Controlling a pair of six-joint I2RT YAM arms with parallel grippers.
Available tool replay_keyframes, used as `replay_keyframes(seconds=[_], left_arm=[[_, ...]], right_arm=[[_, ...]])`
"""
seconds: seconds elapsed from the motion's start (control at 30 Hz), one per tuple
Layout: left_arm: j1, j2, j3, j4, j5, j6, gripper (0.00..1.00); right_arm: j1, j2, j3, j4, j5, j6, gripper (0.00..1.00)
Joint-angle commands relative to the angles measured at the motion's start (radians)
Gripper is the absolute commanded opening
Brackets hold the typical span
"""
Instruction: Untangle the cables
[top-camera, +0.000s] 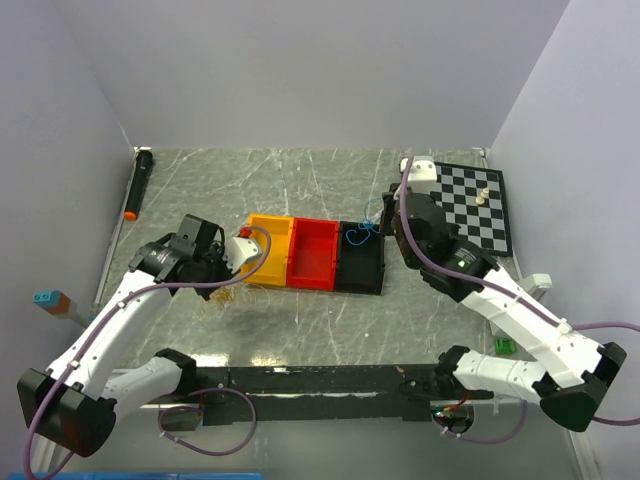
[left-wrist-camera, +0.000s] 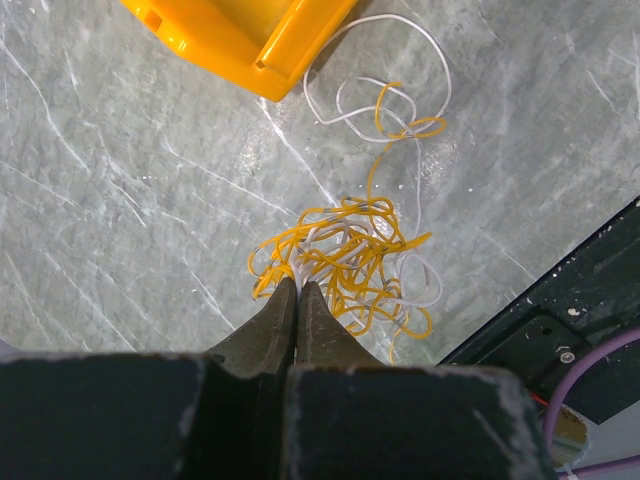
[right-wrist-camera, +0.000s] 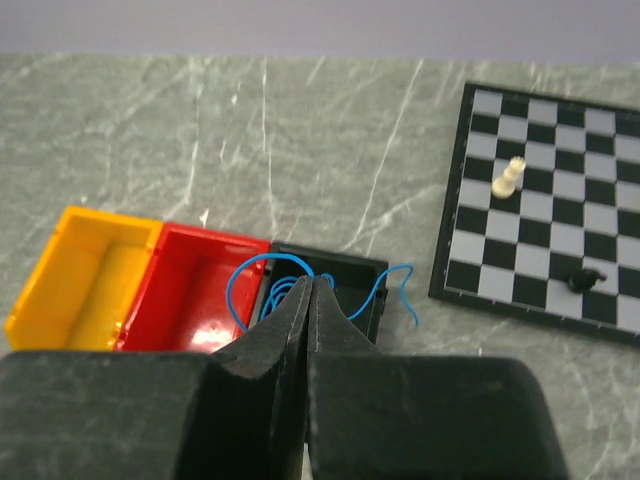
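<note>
While both end effectors are pinched shut, untangling is mid-way.
Left end effector (left-wrist-camera: 297, 292) nips the yellow-and-white tangle (left-wrist-camera: 350, 262) at its tips; right end effector (right-wrist-camera: 310, 285) holds the blue cable (right-wrist-camera: 233, 285) over the black bin (right-wrist-camera: 345, 264); lowering it into the bin seems next.

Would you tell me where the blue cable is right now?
In the right wrist view, the blue cable loops over the black bin, beside the red bin.

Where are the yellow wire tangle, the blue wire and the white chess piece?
yellow wire tangle (left-wrist-camera: 350, 250), left wrist view, middle of the knot.
blue wire (right-wrist-camera: 268, 257), right wrist view, top of its loop.
white chess piece (right-wrist-camera: 510, 180), right wrist view, its body.
</note>
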Motion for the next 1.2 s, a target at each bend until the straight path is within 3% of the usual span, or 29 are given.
replay_keyframes(seconds=[0.0,0.57,0.7,0.9,1.17], left_arm=[[0.001,-0.012,0.025,-0.006,0.030,-0.012,0.01],[0.001,-0.039,-0.002,0.012,0.005,-0.012,0.01],[0.001,-0.041,-0.016,0.019,0.002,-0.011,0.01],[0.001,-0.036,-0.036,0.034,-0.004,-0.006,0.01],[0.001,-0.027,-0.035,0.040,0.001,-0.018,0.01]], right_arm=[[-0.044,0.014,-0.029,0.061,-0.065,0.067,0.00],[-0.093,0.137,-0.105,0.081,-0.111,0.169,0.00],[-0.122,0.108,-0.133,0.036,-0.066,0.230,0.00],[-0.212,-0.004,-0.217,0.039,-0.121,0.261,0.00],[-0.264,-0.010,-0.243,0.027,-0.158,0.279,0.00]])
